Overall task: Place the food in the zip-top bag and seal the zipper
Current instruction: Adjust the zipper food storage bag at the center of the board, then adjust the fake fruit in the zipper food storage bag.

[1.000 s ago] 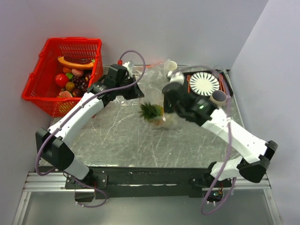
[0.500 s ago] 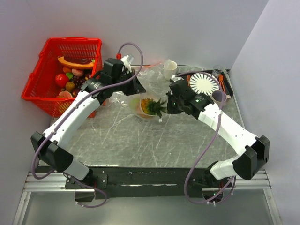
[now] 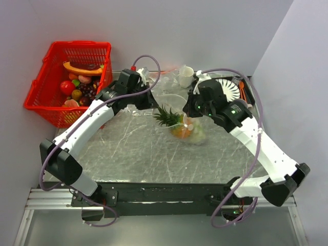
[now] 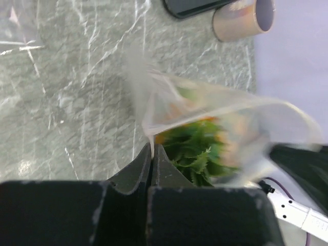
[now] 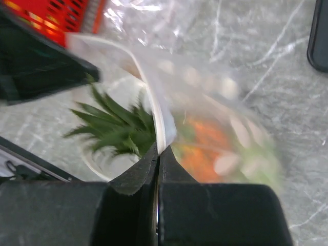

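Observation:
The zip-top bag (image 3: 190, 131) hangs just above the table between my two grippers, mouth open. A dark-green spiky tuft (image 3: 165, 116) sticks out of the mouth, and a red-orange piece (image 3: 179, 132) lies inside. My left gripper (image 3: 151, 101) is shut on the bag's mouth edge (image 4: 152, 146); the tuft (image 4: 197, 151) shows just beyond its fingers. My right gripper (image 3: 190, 110) is shut on the opposite mouth edge, on the pale zipper strip (image 5: 160, 128). The tuft (image 5: 115, 128) and the orange piece (image 5: 202, 146) show through the blurred plastic. The round green fruit and the purple piece are not clearly seen.
A red basket (image 3: 38, 100) of toy foods stands at the back left. A white cup (image 3: 185, 76), a second clear bag (image 3: 164, 84) and a striped plate (image 3: 228, 91) on a dark tray are at the back. A tan cup (image 4: 241, 18) stands near the tray.
The bag with the food has swung right and toward the front. The right arm has turned a little, and the left gripper has shifted slightly right. Both stay clamped on the mouth edge.

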You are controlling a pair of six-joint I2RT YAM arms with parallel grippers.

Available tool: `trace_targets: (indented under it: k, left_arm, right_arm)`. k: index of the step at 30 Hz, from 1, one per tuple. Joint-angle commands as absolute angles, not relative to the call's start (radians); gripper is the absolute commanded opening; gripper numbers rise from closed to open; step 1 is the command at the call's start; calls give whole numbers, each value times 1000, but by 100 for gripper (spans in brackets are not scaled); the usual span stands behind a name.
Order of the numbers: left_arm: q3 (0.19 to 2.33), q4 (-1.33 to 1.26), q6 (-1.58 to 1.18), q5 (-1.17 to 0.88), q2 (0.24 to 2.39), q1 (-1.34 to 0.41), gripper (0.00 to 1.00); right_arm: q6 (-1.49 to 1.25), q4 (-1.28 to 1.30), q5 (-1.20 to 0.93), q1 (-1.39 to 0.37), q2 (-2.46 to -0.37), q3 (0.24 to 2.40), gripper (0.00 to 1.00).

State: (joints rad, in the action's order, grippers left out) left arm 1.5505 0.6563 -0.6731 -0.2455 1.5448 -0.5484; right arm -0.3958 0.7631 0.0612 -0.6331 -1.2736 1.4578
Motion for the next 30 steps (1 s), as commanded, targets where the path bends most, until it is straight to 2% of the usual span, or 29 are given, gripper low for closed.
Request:
trace_targets:
  k: [1, 7, 8, 9, 10, 16, 22, 26, 30]
  left_arm:
    - [1482, 571, -675, -293, 1525, -546, 1]
    - [1434, 535, -683, -279, 1523, -549, 1]
    - [1440, 538, -681, -275, 1520, -548, 1]
    - [1450, 543, -680, -275, 1516, -548, 1]
    - [1454, 546, -680, -278, 1513, -548, 1]
    - [1470, 546, -687, -307, 1512, -548, 1]
    - [1474, 545, -693, -327, 1514, -549, 1]
    - [1480, 545, -698, -334, 1511, -549, 1]
    - [1477, 543, -706, -345, 1506, -548, 1]
  right_arm:
    - [-382, 707, 25, -617, -1328, 1390, 0]
    - [-376, 678, 12, -603, -1335, 1356, 1]
    - [-368, 680, 6, -603, -1330, 1358, 4]
    - [-361, 680, 3, -603, -1327, 1359, 16]
    - [-359, 680, 5, -601, -1321, 1362, 22]
    - [-270, 680, -12, -655, -1238, 1385, 46]
    - [-203, 690, 48, -817, -1216, 1459, 57]
    - [-198, 646, 6, -847, -1230, 1454, 64]
    - [-193, 614, 14, -857, -1285, 1447, 66]
